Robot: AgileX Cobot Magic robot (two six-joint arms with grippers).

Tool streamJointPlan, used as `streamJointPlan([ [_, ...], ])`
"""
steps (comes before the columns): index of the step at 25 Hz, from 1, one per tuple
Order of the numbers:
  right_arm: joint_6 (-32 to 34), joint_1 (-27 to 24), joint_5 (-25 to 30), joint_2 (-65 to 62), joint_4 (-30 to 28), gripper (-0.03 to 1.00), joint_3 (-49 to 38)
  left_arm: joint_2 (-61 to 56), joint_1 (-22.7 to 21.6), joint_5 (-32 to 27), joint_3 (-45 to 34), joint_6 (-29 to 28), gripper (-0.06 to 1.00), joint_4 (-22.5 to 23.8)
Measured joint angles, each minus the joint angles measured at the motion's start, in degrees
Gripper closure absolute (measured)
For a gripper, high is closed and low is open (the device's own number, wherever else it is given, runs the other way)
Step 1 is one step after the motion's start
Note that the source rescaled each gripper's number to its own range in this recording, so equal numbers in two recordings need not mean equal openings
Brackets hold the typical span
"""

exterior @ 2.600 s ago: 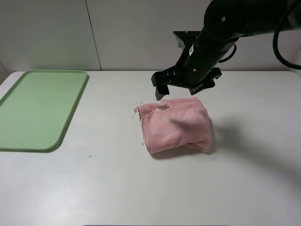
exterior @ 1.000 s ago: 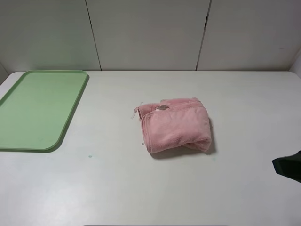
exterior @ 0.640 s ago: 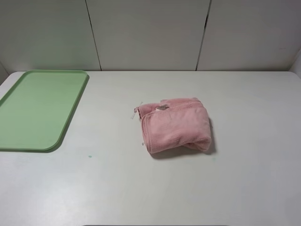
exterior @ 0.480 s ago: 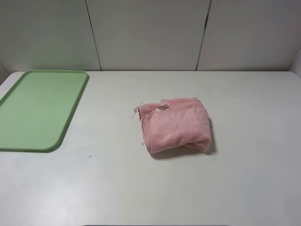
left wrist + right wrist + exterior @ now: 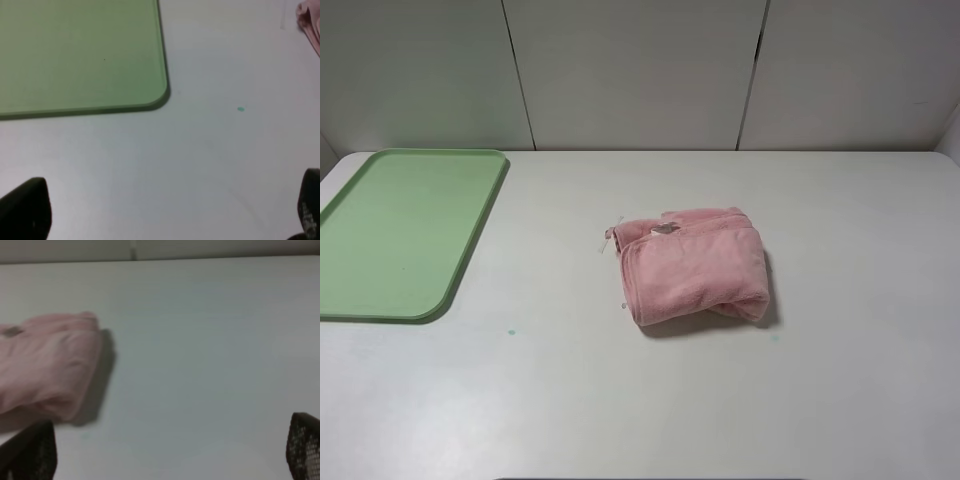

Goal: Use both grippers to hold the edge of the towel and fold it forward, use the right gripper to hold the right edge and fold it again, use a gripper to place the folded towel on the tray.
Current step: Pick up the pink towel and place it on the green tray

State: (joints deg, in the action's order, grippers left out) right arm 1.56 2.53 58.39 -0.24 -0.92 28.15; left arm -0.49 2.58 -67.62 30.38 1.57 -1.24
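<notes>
The pink towel (image 5: pixel 695 265) lies folded into a thick bundle in the middle of the table, a small tag (image 5: pixel 665 229) showing on its far hem. The light green tray (image 5: pixel 400 230) sits at the left with nothing on it. Neither arm shows in the exterior high view. In the left wrist view, my left gripper (image 5: pixel 167 210) is open over bare table near the tray's corner (image 5: pixel 160 97), and a tip of the towel (image 5: pixel 310 20) shows far off. My right gripper (image 5: pixel 167 450) is open and holds nothing; the towel (image 5: pixel 45 365) lies apart from it.
The white table (image 5: pixel 840 400) ends at a panelled wall (image 5: pixel 640 70) behind. A tiny green speck (image 5: pixel 511 332) marks the surface between the tray and the towel.
The right arm drew back from above the towel, off the lower right of the exterior high view, and is gone now. The towel and tray have not moved.
</notes>
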Motion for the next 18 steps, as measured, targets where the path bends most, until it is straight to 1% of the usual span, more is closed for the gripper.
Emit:
streamJointPlan([
  [2,0.00,-3.59,0.00,0.00,0.00,-0.03,0.00,0.00,0.00,0.00,0.00,0.00,-0.05,0.00],
  [6,0.06,-7.01,0.00,0.00,0.00,-0.03,0.00,0.00,0.00,0.00,0.00,0.00,-0.05,0.00],
  [18,0.16,-7.52,0.07,0.00,-0.09,-0.03,0.00,0.00,0.00,0.00,0.00,0.00,-0.05,0.00],
])
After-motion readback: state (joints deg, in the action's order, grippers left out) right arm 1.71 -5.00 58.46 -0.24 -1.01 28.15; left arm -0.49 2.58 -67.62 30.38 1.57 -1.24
